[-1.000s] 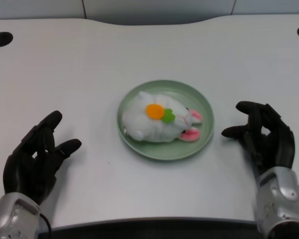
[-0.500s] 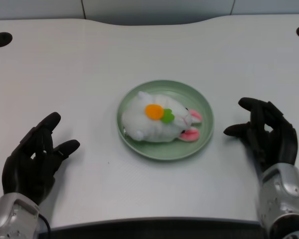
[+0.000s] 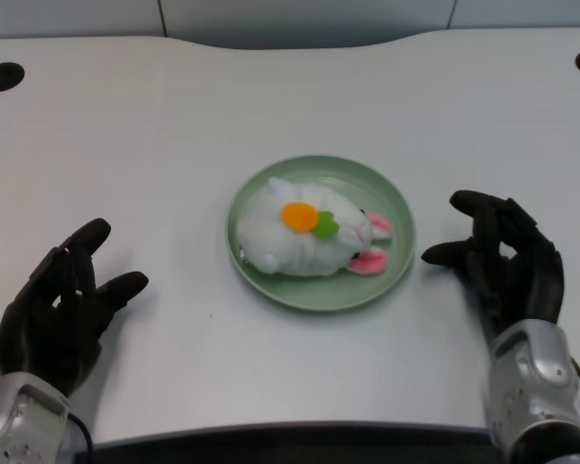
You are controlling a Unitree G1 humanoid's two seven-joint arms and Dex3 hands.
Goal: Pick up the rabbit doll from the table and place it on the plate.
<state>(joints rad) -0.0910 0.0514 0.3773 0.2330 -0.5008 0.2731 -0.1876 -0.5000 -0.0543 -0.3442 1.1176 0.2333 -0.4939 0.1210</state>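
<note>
Head view is showing the rabbit doll (image 3: pixel 309 240) lying on the plate (image 3: pixel 394 198), long axis running left to right, ears pointing right. Left hand (image 3: pixel 58 314) is hovering open above the desk (image 3: pixel 174 116), well apart to the doll's lower left, holding nothing.

Your rabbit doll (image 3: pixel 309 240) lying on the plate (image 3: pixel 394 208) mid-table (image 3: pixel 174 145), your left hand (image 3: pixel 56 314) well apart at its left, near the front edge
</note>
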